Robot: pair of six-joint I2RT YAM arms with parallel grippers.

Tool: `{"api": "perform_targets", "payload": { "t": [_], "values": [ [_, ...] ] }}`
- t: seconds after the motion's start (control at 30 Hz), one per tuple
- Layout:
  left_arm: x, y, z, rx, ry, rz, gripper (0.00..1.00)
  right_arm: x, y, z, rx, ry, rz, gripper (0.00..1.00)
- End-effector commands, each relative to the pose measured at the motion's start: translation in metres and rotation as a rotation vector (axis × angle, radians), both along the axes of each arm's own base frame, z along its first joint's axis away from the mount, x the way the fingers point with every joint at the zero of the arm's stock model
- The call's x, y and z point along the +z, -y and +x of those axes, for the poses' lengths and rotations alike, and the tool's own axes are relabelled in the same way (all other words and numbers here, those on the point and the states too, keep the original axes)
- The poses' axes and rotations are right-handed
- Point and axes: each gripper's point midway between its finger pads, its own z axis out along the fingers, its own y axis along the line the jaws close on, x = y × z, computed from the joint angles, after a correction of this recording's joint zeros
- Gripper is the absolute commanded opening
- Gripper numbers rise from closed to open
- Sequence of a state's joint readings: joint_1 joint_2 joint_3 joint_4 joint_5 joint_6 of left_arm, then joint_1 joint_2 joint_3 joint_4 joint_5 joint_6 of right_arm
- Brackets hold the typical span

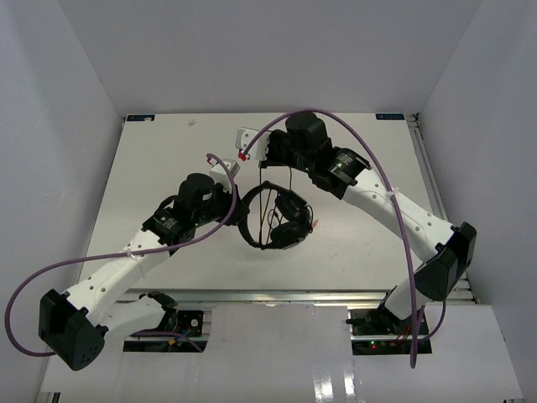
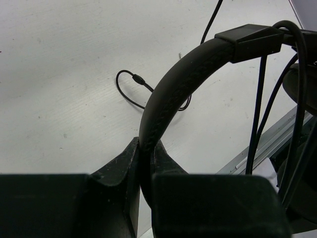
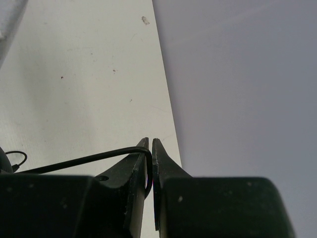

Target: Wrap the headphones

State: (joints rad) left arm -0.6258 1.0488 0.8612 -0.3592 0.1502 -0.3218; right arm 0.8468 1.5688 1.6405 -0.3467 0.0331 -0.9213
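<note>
Over the middle of the table [image 1: 168, 159], hung clear of the surface between the two arms [image 1: 134, 269]: the headphones [image 1: 281, 220]. Gripped by the headband [image 2: 178, 79] in the left claw [image 2: 147, 148], closed down to the band's thickness. Pinched toward the far side in the right claw [image 3: 150, 144], almost fully closed with only the thin cable [image 3: 84, 159] between the tips. Judged to be mid-wrap: lead the cable round the headset in even loops with the right claw, under light tension only, so as not to drag the band out of the left grip. Hold the left claw steady as the anchor, and turn it only to offer a fresh side. Watch the slack hanging in the air by the plug [image 2: 139, 79]; avoid snagging it on the earcups [image 1: 291, 206] or the purple robot cables [image 1: 410, 294]. Counted, big to small: one table, two arms, two purple robot cables, one headset, two earcups, two claws, one cable, one plug in sight.
</note>
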Motion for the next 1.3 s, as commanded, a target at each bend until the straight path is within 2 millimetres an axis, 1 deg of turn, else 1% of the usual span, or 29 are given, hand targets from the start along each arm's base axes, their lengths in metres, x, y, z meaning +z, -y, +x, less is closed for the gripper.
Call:
{"api": "perform_targets", "payload": {
  "t": [0.0,0.07,0.13,0.2,0.27,0.3,0.33,0.43,0.47,0.57,0.63,0.73,0.87,1.0,1.03,1.1,1.13,1.17,1.23,1.27],
  "values": [
    [0.032,0.006,-0.018,-0.086,0.056,-0.042,0.00,0.051,0.025,0.026,-0.095,0.088,0.137,0.12],
    [0.040,0.001,-0.018,-0.067,0.071,-0.043,0.00,0.051,0.034,0.027,-0.100,0.068,0.148,0.12],
    [0.047,-0.001,-0.019,-0.060,0.088,-0.048,0.00,0.046,0.046,0.029,-0.108,0.046,0.150,0.12],
    [0.052,-0.002,-0.021,-0.061,0.097,-0.055,0.00,0.041,0.053,0.028,-0.100,0.030,0.150,0.12],
    [0.062,-0.002,-0.023,-0.065,0.108,-0.072,0.00,0.031,0.061,0.025,-0.088,-0.002,0.146,0.12],
    [0.066,-0.002,-0.024,-0.067,0.112,-0.080,0.00,0.021,0.063,0.023,-0.077,-0.025,0.139,0.12],
    [0.072,-0.002,-0.026,-0.072,0.119,-0.091,0.00,0.015,0.066,0.020,-0.068,-0.042,0.140,0.12],
    [0.092,-0.002,-0.029,-0.077,0.142,-0.120,0.00,0.007,0.075,0.013,-0.047,-0.089,0.158,0.12],
    [0.095,-0.002,-0.030,-0.078,0.144,-0.122,0.00,0.002,0.074,0.007,-0.025,-0.111,0.162,0.12],
    [0.115,-0.003,-0.030,-0.076,0.171,-0.143,0.00,-0.006,0.076,-0.002,0.008,-0.173,0.194,0.12],
    [0.121,-0.003,-0.030,-0.072,0.173,-0.144,0.00,-0.006,0.075,-0.011,0.035,-0.210,0.223,0.12],
    [0.133,-0.001,-0.030,-0.076,0.183,-0.164,0.00,-0.007,0.076,-0.017,0.055,-0.260,0.259,0.12],
    [0.151,0.005,-0.033,-0.092,0.174,-0.212,0.00,-0.018,0.072,-0.033,0.113,-0.398,0.324,0.12],
    [0.177,0.007,-0.037,-0.093,0.189,-0.274,0.00,-0.010,0.064,-0.055,0.199,-0.532,0.458,0.12],
    [0.182,0.006,-0.038,-0.093,0.190,-0.286,0.00,-0.015,0.064,-0.059,0.217,-0.565,0.471,0.12],
    [0.201,0.007,-0.040,-0.096,0.210,-0.321,0.00,-0.018,0.062,-0.064,0.249,-0.637,0.516,0.12],
    [0.205,0.008,-0.041,-0.097,0.203,-0.332,0.00,-0.017,0.060,-0.067,0.269,-0.667,0.540,0.12],
    [0.213,0.008,-0.042,-0.103,0.213,-0.347,0.00,-0.023,0.059,-0.067,0.273,-0.695,0.545,0.12],
    [0.222,0.009,-0.042,-0.102,0.213,-0.365,0.00,-0.026,0.056,-0.067,0.290,-0.725,0.563,0.12],
    [0.227,0.010,-0.042,-0.099,0.215,-0.373,0.00,-0.033,0.053,-0.066,0.291,-0.751,0.576,0.12]
  ]
}}
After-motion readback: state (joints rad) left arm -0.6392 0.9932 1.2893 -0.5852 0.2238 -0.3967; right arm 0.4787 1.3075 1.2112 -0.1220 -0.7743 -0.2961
